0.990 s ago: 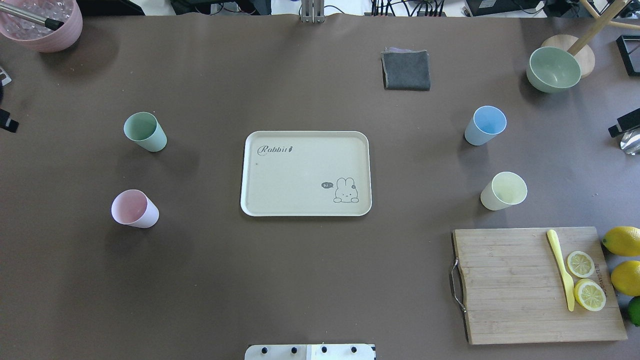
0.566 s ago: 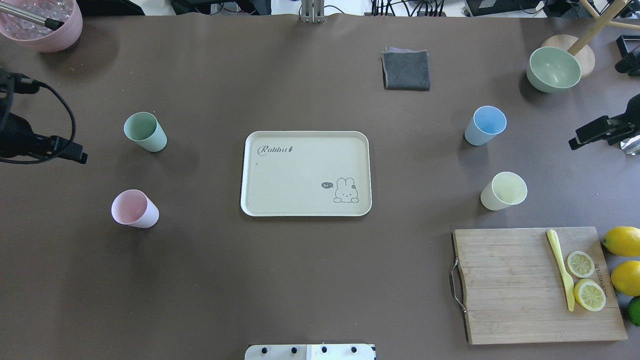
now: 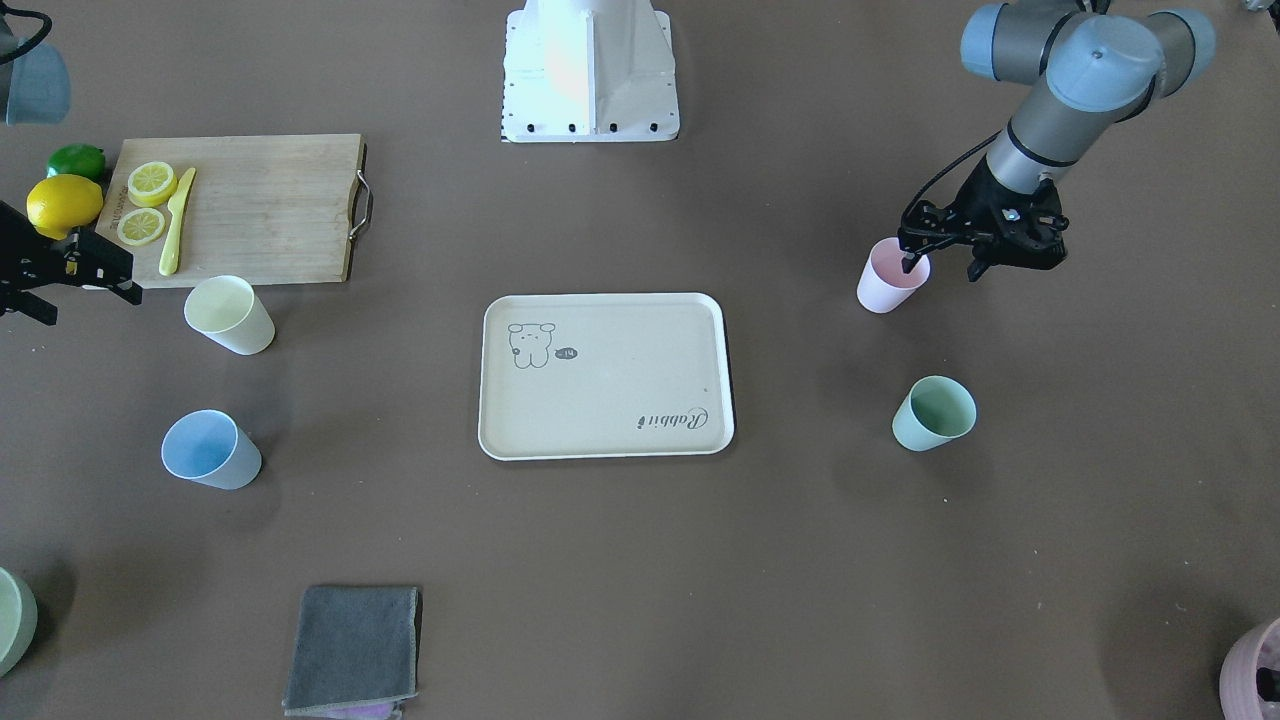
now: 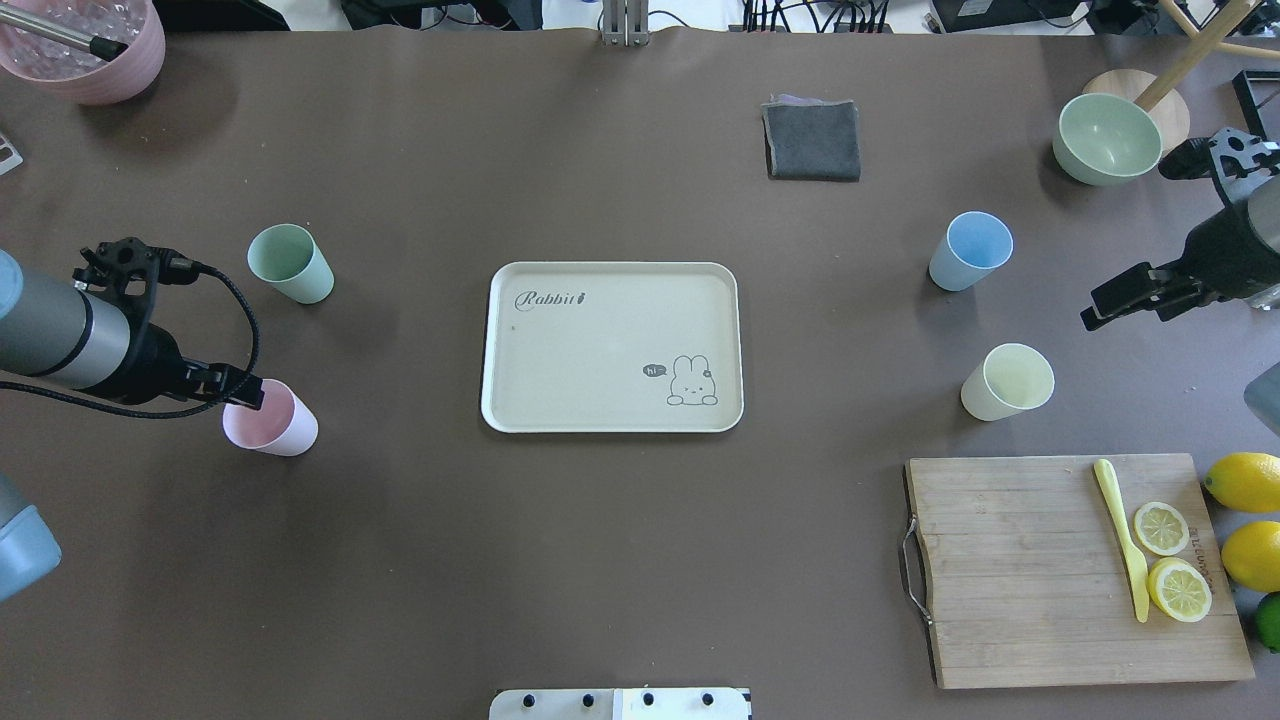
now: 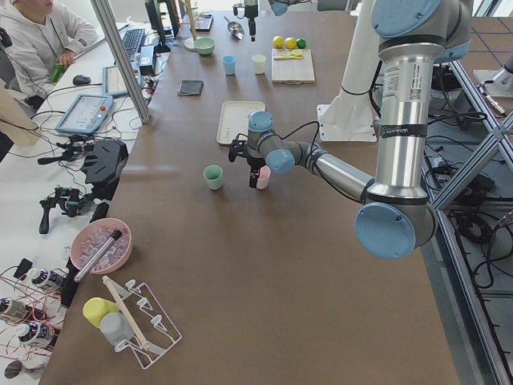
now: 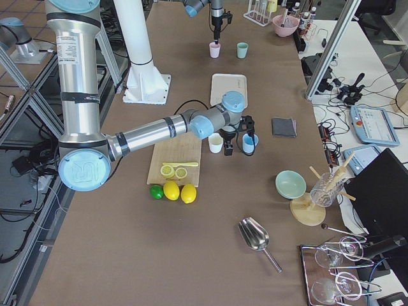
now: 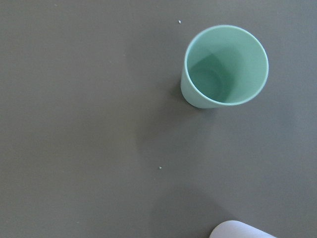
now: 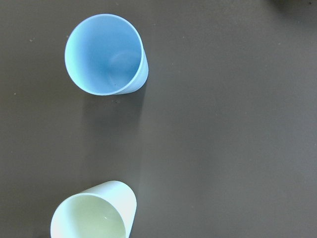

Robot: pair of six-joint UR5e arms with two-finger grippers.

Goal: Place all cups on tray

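The left gripper (image 3: 941,266) is open: one finger is over the mouth of the pink cup (image 3: 888,285), the other outside it. The right gripper (image 3: 88,303), also open, is near the yellow cup (image 3: 228,315).

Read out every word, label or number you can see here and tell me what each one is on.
"Rabbit": printed in script in a corner of the tray.
"hi~": in a small speech bubble, also printed on the tray.
Mark along one edge of the cutting board: too small to read.
Label on the left arm: too blurred to read.
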